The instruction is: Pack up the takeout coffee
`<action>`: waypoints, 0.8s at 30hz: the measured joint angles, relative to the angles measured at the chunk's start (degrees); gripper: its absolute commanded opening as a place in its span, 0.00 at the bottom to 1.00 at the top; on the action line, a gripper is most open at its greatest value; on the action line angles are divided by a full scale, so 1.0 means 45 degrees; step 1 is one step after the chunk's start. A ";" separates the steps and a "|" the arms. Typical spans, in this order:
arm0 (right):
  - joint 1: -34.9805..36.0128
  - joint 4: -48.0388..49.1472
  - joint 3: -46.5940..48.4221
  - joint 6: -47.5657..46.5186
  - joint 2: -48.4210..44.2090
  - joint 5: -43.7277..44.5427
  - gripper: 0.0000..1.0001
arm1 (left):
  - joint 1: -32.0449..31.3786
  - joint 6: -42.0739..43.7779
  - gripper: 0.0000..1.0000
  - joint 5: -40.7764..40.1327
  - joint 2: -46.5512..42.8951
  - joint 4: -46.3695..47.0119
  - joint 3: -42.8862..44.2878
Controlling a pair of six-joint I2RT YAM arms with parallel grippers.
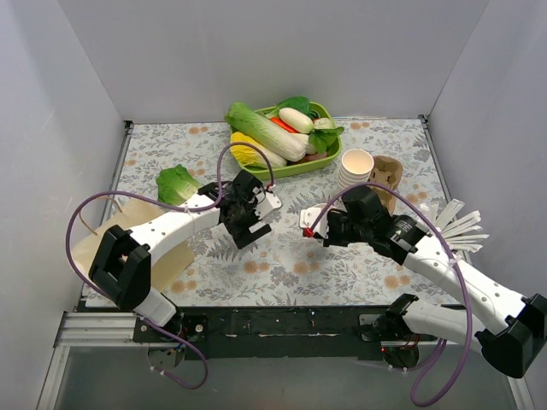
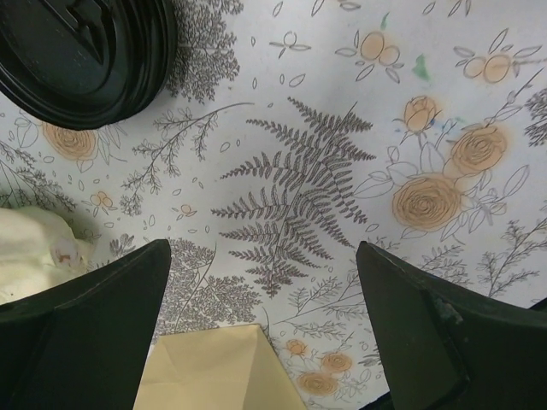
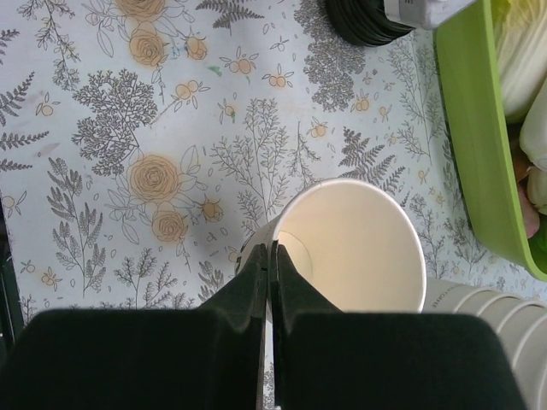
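Note:
My right gripper point(image 3: 272, 252) is shut on the near rim of a lidless cream paper cup point(image 3: 359, 248), one finger inside and one outside, and holds it tilted over the floral tablecloth. In the top view the gripper point(image 1: 318, 229) hides most of that cup. No cup with a lid on it shows. A stack of loose black lids point(image 2: 81, 51) lies ahead of my open, empty left gripper point(image 2: 265, 316); the lids also show in the right wrist view point(image 3: 367, 21). The left gripper point(image 1: 248, 224) hovers mid-table.
A stack of lidless cups point(image 1: 356, 166) stands beside a brown cup carrier point(image 1: 389, 175). A green basket point(image 1: 320, 162) of vegetables is at the back, a lettuce point(image 1: 177, 184) at the left. A tan paper bag point(image 1: 90, 248) lies front left, white sticks point(image 1: 457, 226) at the right.

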 measured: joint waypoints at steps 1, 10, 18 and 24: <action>0.0053 0.0078 -0.0044 -0.0010 0.0097 -0.0005 0.01 | 0.0034 0.0117 0.92 -0.0112 -0.0029 -0.0024 -0.0151; 0.0257 0.0850 -0.0257 0.0005 0.0520 0.0010 0.01 | 0.0879 0.1987 0.93 -0.1443 -0.0559 0.0894 -0.1768; 0.0267 0.1399 -0.0457 0.0306 0.0699 -0.0112 0.01 | 0.2871 0.2749 0.92 -0.1685 -0.0680 0.1700 -0.1763; 0.0272 0.1588 -0.0437 0.0335 0.1676 -0.0918 0.01 | 0.3220 0.1821 0.92 -0.0724 -0.0447 0.2205 -0.0389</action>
